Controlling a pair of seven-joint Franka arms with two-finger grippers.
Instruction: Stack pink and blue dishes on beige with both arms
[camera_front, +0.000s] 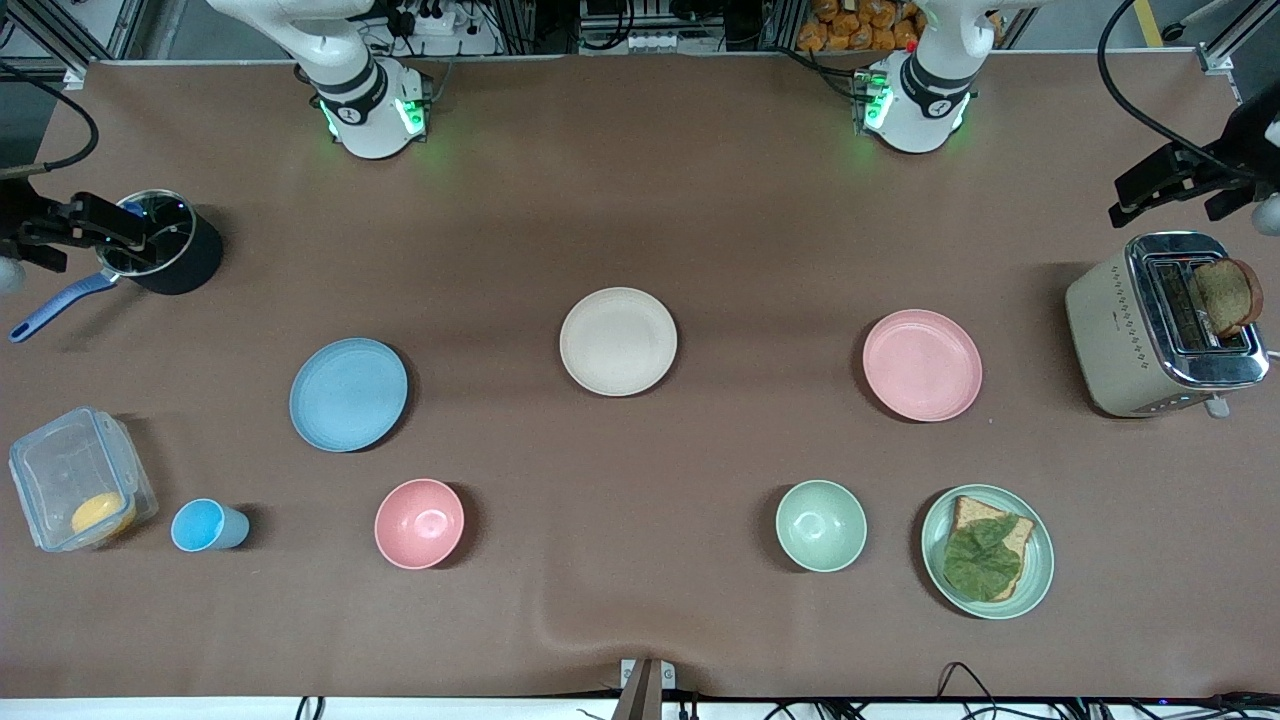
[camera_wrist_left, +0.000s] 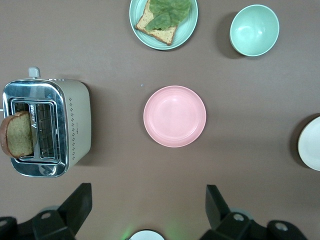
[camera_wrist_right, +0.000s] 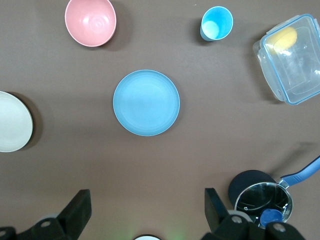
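Observation:
The cream-beige plate (camera_front: 618, 341) lies flat at the table's middle; its edge shows in both wrist views (camera_wrist_left: 311, 144) (camera_wrist_right: 14, 121). The pale pink plate (camera_front: 922, 364) (camera_wrist_left: 174, 116) lies toward the left arm's end. The light blue plate (camera_front: 348, 394) (camera_wrist_right: 146, 102) lies toward the right arm's end. All three are empty and apart. My left gripper (camera_front: 1190, 195) (camera_wrist_left: 147, 197) hangs high and open by the toaster. My right gripper (camera_front: 70, 235) (camera_wrist_right: 147, 200) hangs high and open over the pot. Neither holds anything.
Nearer the front camera stand a pink bowl (camera_front: 419, 523), a blue cup (camera_front: 205, 526), a green bowl (camera_front: 821, 525) and a green plate with bread (camera_front: 988, 550). A toaster (camera_front: 1160, 325), a lidded pot (camera_front: 165, 250) and a clear box (camera_front: 75, 480) stand at the table's ends.

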